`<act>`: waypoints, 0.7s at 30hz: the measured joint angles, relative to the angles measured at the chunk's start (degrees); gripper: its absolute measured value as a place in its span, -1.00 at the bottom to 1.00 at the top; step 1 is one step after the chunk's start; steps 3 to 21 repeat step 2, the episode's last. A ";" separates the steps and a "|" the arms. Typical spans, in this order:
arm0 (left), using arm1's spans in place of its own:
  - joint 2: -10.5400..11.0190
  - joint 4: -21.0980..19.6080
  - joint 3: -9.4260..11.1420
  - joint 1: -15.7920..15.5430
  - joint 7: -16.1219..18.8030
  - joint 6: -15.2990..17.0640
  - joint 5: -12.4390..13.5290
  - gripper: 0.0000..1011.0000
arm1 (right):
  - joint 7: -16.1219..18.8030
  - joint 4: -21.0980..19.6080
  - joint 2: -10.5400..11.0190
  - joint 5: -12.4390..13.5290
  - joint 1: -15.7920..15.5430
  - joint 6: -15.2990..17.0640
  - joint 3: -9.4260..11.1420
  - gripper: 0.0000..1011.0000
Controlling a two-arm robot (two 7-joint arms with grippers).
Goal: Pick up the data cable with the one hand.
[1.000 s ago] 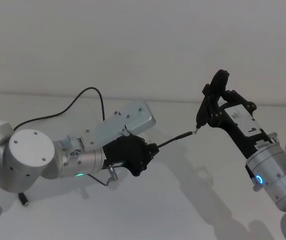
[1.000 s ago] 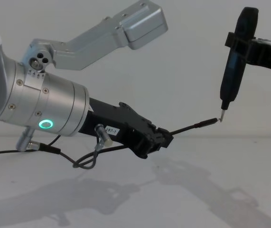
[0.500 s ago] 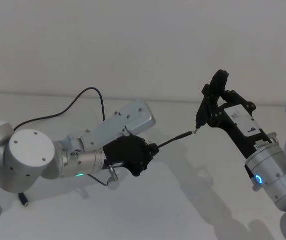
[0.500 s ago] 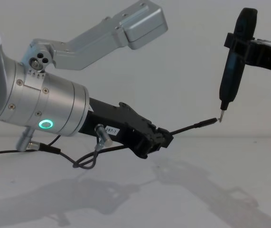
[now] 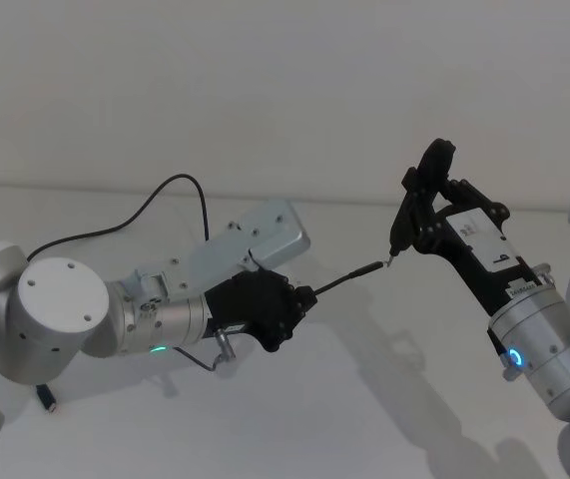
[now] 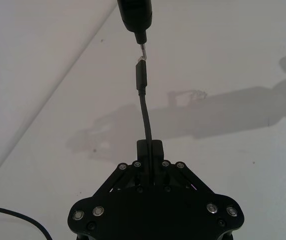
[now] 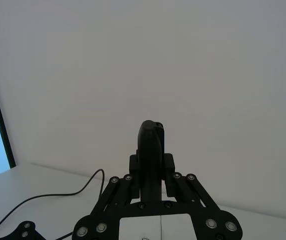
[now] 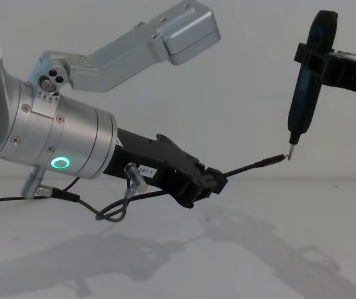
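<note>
Left pincer [image 8: 218, 182] pinches the data cable [image 8: 252, 166] clear of the surface [image 8: 259, 249], plug aimed at two o'clock to meet the pen tool [image 8: 305, 93] clamped in the right pincer [image 7: 153, 172]

Stuff you can't really make out here

The data cable [image 8: 252, 166] vanishes inside the left gripper [image 8: 214, 182] jaws, so its path behind is hidden. The right gripper [image 5: 419, 215] is mostly cut off at the chest view's edge, and whether the plug's tip actually touches the pen tool [image 8: 304, 87] is too tiny to tell.
</note>
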 joint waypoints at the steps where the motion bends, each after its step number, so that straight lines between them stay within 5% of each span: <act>1: 0.00 0.00 0.00 0.00 0.00 0.00 0.00 -0.90 | 0.00 0.01 0.00 0.00 0.00 0.00 0.00 -0.47; 21: 0.00 0.00 0.00 0.00 0.00 0.00 0.00 -0.90 | 0.00 0.01 0.00 0.00 0.01 0.00 0.00 -0.47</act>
